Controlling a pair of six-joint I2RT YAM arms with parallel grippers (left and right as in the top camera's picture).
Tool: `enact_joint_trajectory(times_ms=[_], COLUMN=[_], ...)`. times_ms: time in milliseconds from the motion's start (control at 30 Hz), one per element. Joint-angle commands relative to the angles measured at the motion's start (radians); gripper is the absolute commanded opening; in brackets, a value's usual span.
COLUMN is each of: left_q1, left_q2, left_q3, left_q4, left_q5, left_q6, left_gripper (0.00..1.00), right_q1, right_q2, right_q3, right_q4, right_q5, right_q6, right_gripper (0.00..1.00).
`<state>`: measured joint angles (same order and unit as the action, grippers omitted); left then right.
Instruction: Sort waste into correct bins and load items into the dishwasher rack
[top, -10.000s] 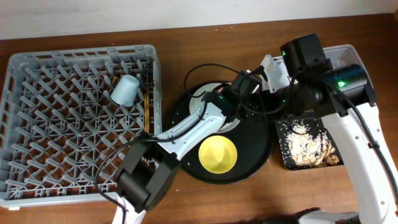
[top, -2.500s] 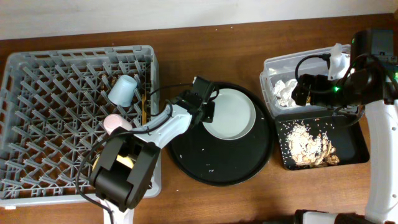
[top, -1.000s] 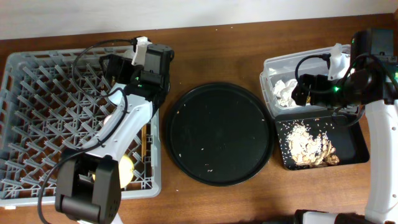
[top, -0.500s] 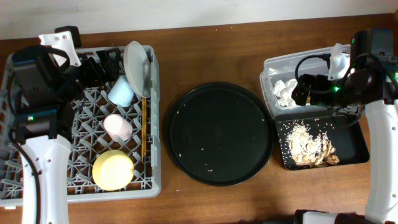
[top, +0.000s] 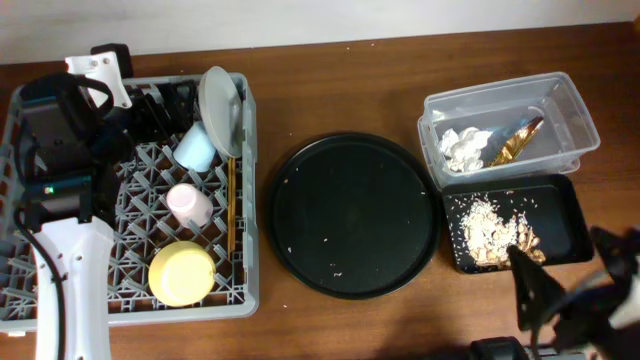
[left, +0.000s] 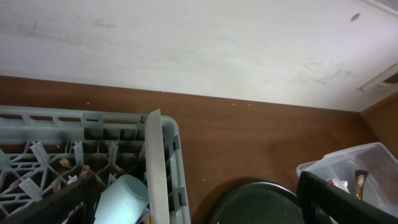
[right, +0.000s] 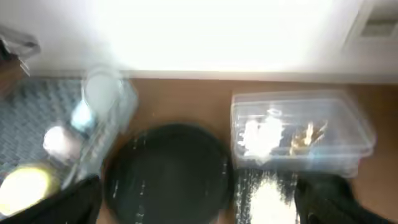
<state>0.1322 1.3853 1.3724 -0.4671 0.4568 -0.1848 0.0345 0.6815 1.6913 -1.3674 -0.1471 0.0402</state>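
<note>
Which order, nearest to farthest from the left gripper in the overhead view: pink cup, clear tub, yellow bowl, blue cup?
From the left gripper, over the rack:
1. Blue cup, right next to it at the far end.
2. Pink cup, mid-rack.
3. Yellow bowl, at the rack's near edge.
4. Clear tub, across the table on the right.

Right wrist view is one big smear. The rack (right: 37, 124) is a grey haze, the pink cup (right: 61, 142) and yellow bowl (right: 25, 183) are just blobs of colour, and the stuff inside the clear tub (right: 298, 102) can't be told apart. Overhead, the right hand (top: 572, 285) is blurred and runs off the bottom edge. Left wrist view chops the blue cup (left: 121, 202) and the round black tray (left: 261, 202) at the bottom, and the clear tub at the right edge.
</note>
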Motion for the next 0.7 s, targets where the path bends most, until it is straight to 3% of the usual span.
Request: enact_joint_trajectory(times_ms=[0, 100, 200, 233, 333, 467, 667], left_q1=[0.002, 0.002, 0.002, 0.002, 0.002, 0.002, 0.002], left_q2=[-0.004, -0.004, -0.004, -0.004, -0.004, -0.004, -0.004], left_q3=[0.006, 0.006, 0.006, 0.006, 0.006, 0.006, 0.006], left_q4=[0.0, -0.002, -0.002, -0.002, -0.002, -0.003, -0.019], left_q5=[0.011, 0.011, 0.01, 0.011, 0.011, 0.011, 0.011], left_q6=[-0.013, -0.013, -0.013, -0.013, -0.013, -0.013, -0.013], left_gripper=[1.0, 0.99, 0.99, 0.99, 0.99, 0.99, 0.99], right_q1=[0.019, 0.021, 0.021, 0.021, 0.02, 0.018, 0.017], right_q2=[-0.219, -0.501, -0.632, -0.652, -0.678, -0.678, -0.675], right_q3=[-0.317, -0.902, -1.389, -1.478, -1.686, -1.686, -1.686], right_q4=[0.314, 0.913, 1.495, 1.563, 1.583, 1.315, 1.289], right_q5=[0.024, -0.011, -0.067, -0.066, -0.045, 0.119, 0.126], right_q6=[-0.084, -0.088, -0.088, -0.088, -0.089, -0.088, -0.089], right_gripper=[0.99, 0.99, 0.99, 0.99, 0.99, 0.99, 0.99])
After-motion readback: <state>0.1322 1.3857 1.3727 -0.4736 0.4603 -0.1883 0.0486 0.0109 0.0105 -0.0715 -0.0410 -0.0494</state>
